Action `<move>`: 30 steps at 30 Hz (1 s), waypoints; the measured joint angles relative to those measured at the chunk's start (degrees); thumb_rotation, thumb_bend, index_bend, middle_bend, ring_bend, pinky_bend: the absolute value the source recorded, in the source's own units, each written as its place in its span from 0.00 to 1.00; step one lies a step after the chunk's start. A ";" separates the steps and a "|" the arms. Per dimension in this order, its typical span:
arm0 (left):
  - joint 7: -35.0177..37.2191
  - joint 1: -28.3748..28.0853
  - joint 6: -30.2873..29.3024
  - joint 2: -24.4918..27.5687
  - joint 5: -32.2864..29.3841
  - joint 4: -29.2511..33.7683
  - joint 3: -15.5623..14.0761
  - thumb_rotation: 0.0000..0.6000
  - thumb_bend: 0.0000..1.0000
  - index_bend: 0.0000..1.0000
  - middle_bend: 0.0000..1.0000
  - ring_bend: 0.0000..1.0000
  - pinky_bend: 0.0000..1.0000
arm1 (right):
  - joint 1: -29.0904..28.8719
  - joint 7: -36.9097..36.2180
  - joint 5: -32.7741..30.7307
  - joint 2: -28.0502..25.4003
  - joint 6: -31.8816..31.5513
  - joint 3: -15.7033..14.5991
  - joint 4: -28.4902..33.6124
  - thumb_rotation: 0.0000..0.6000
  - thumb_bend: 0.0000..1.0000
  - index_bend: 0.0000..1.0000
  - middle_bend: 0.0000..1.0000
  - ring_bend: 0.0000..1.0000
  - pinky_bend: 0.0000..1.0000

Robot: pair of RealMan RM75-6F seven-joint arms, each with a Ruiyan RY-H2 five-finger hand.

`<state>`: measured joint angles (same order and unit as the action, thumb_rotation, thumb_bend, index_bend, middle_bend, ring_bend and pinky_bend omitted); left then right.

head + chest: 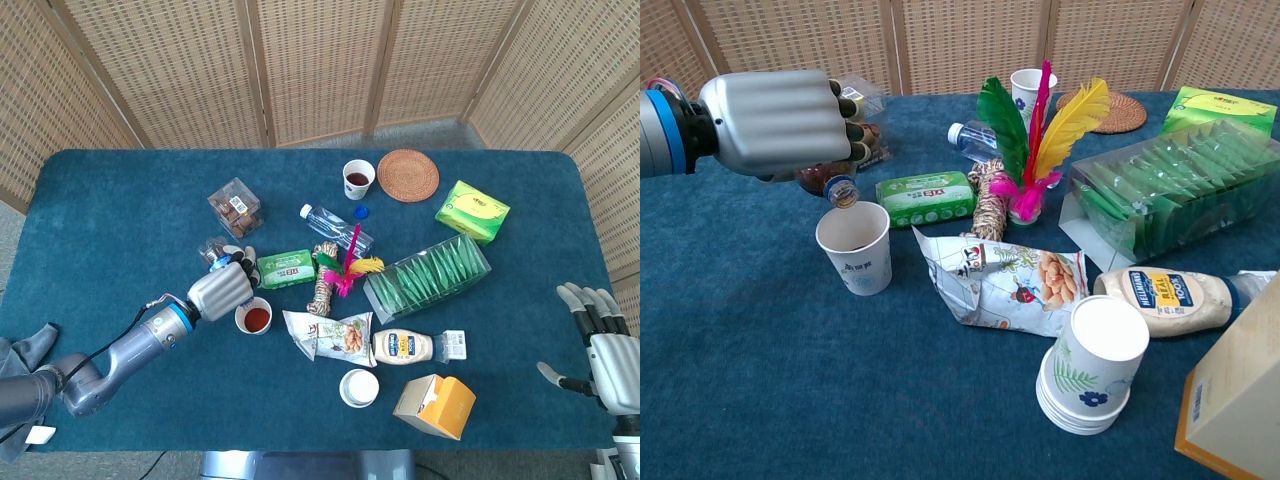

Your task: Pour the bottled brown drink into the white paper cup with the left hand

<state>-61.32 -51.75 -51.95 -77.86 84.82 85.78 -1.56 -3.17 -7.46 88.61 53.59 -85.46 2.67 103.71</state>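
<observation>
My left hand (775,120) grips a small bottle of brown drink (830,181), tipped with its open mouth just above the rim of a white paper cup (856,247). In the head view the same left hand (221,291) sits beside the paper cup (253,316), which holds brown liquid, and the bottle (216,250) shows behind the fingers. Most of the bottle is hidden under the hand. My right hand (598,345) hangs off the table's right edge, fingers spread, holding nothing.
Close to the cup lie a green packet (926,197), a snack bag (1005,281), a feather toy (1025,135) and a clear water bottle (335,227). A stack of paper cups (1087,363), a mayonnaise bottle (1165,298) and a second filled cup (358,178) stand farther off.
</observation>
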 measured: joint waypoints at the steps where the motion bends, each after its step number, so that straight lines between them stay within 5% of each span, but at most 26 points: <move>1: -0.23 0.00 0.03 -0.06 0.11 -0.02 0.00 1.00 0.49 0.57 0.45 0.26 0.43 | 0.01 -0.05 -0.01 -0.03 -0.03 0.01 0.02 1.00 0.00 0.00 0.00 0.00 0.00; 18: -1.91 0.63 0.20 -1.01 0.26 -0.42 0.55 1.00 0.49 0.57 0.45 0.26 0.43 | -0.04 -0.13 -0.03 -0.04 0.14 -0.03 -0.09 1.00 0.00 0.00 0.00 0.00 0.00; 30: 7.14 2.87 -1.81 -1.77 0.12 -1.98 0.72 1.00 0.49 0.57 0.44 0.26 0.44 | -0.32 1.43 -0.23 0.42 0.78 -0.13 0.11 1.00 0.00 0.00 0.00 0.00 0.00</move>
<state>-54.18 -48.88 -53.76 -79.63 84.94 83.80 -0.84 -3.49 -6.03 88.38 54.01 -84.68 2.54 103.82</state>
